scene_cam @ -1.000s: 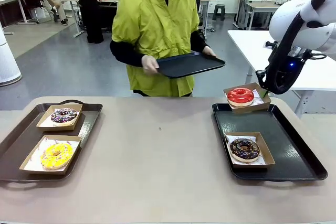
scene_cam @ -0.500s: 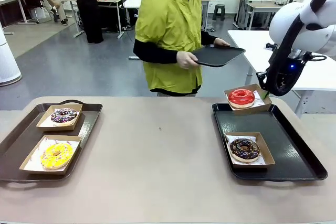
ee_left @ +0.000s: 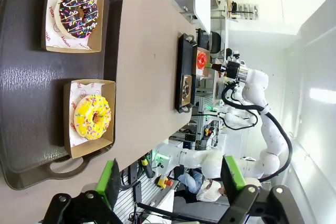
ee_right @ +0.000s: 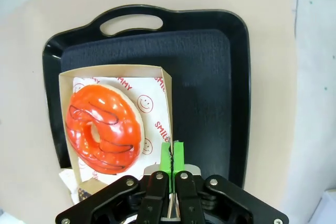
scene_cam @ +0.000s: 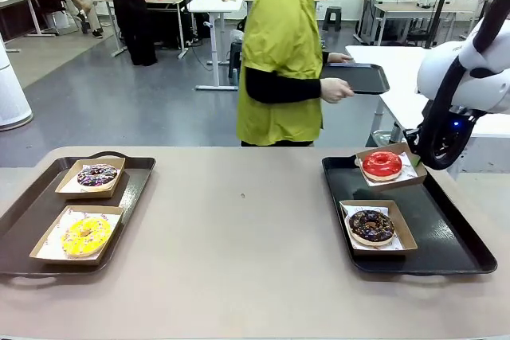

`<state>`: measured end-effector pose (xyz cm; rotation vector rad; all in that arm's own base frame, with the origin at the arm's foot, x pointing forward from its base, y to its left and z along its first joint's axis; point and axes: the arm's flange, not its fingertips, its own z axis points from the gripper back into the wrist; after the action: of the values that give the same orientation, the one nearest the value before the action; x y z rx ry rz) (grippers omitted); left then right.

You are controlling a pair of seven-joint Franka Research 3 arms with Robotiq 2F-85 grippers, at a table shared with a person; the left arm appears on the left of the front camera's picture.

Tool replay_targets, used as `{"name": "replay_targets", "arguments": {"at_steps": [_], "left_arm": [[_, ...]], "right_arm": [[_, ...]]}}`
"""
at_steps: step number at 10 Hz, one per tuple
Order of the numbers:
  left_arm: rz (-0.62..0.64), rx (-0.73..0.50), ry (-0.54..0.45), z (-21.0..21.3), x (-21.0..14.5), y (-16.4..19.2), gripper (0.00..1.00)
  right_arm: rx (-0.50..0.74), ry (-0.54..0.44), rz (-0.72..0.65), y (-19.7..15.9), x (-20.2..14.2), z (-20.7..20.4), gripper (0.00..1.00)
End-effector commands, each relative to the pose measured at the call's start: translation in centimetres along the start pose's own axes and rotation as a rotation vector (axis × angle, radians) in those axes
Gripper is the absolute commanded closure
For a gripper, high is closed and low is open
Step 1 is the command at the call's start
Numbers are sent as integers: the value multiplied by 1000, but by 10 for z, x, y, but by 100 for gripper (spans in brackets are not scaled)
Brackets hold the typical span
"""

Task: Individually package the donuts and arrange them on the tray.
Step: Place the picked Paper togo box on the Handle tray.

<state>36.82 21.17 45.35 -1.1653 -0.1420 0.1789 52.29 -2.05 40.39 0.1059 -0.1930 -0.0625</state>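
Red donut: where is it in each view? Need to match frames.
Front view: red donut in its cardboard box, held above the far end of the right tray.
Left wrist view: small, far off at centre right, over that tray, next to the right arm.
Right wrist view: lower left, just left of the right gripper, which pinches the box wall.
Shared landmark: the right tray.

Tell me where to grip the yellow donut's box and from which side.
Pinch one thin upright wall of the cardboard box from above, one finger inside and one outside. The yellow donut fills the middle, so avoid the icing. The open left gripper hovers over that tray.
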Motion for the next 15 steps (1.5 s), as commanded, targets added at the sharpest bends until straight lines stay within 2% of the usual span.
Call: {"name": "replay_targets", "arguments": {"at_steps": [1,9,10,11,12,13,15], "left_arm": [[-5,6,3,2,-3,-1,0],[-5,6,3,2,-3,-1,0],[-5,6,3,2,-3,-1,0],[-5,6,3,2,-3,-1,0],[-5,6,3,2,-3,-1,0],[-5,6,3,2,-3,-1,0],[-5,6,3,2,-3,-1,0]], "right_arm": [[-12,-7,31,-4,-2,-12,99],[-23,29,-10,-5,14,-54,99],[-19,36,-12,-4,15,-54,92],[-17,38,-15,-4,15,-54,59],[-15,36,-16,-3,14,-51,38],[-12,31,-16,-3,13,-48,0],[-9,30,-18,-3,13,-45,0]]}}
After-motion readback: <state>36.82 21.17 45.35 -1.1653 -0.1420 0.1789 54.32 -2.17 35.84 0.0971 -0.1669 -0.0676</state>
